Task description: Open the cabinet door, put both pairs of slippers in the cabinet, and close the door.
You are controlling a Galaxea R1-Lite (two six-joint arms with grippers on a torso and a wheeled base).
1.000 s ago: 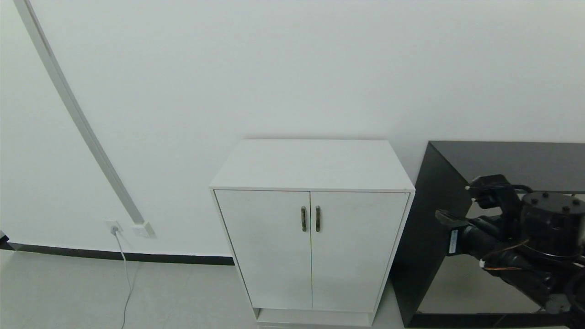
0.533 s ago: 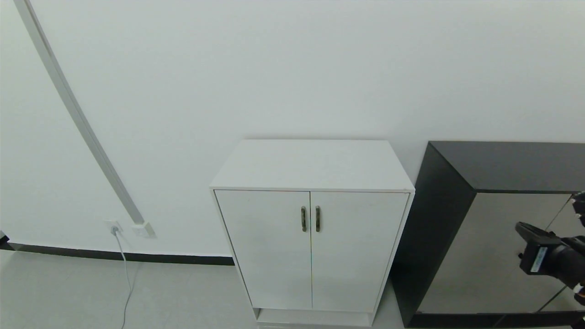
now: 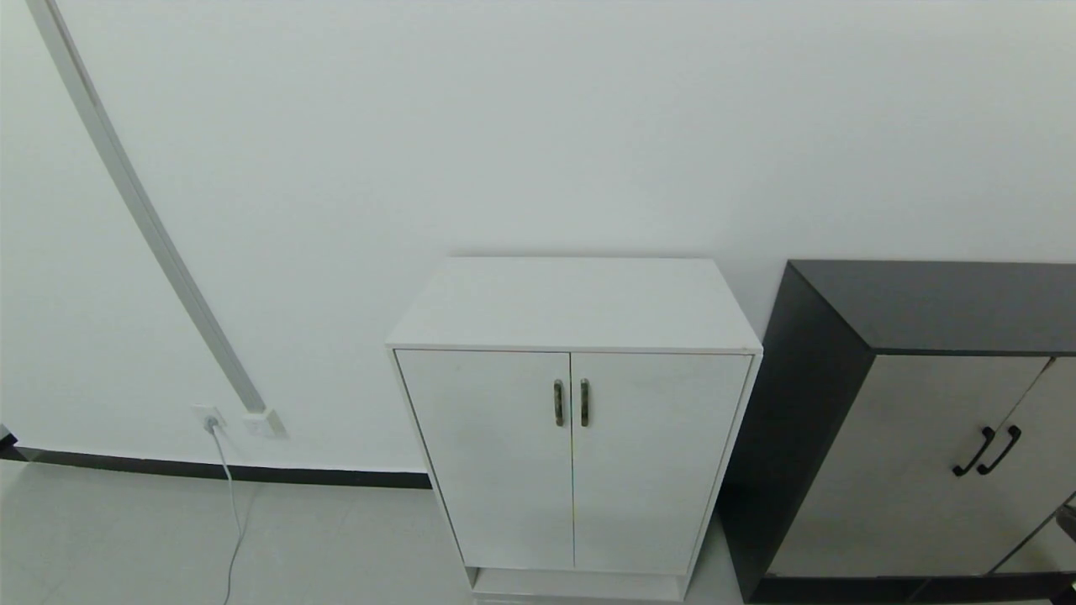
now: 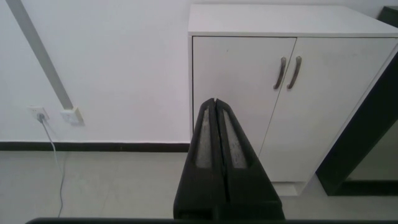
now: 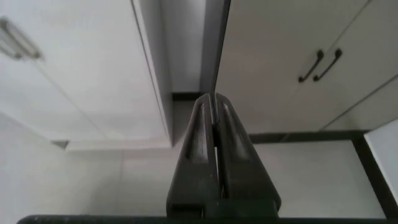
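The white cabinet (image 3: 572, 304) stands on the floor (image 3: 126, 538) against the wall (image 3: 538, 126), both doors (image 3: 496, 458) shut, handles (image 3: 558, 402) side by side at the seam; a black cabinet (image 3: 908, 454) sits just beside it on the right; the left pincer (image 4: 215, 104) is closed and empty, facing the white cabinet's front; the right pincer (image 5: 215, 98), also closed and empty, hangs near the gap between both cabinets.

The left gripper (image 4: 214, 101) has two long matte black fingers (image 4: 242, 177), broad at the base and tapering to a narrow rounded tip, each faced with a paler grey pad (image 4: 203, 140). The right gripper (image 5: 215, 97) has the same black shape and grey padding.
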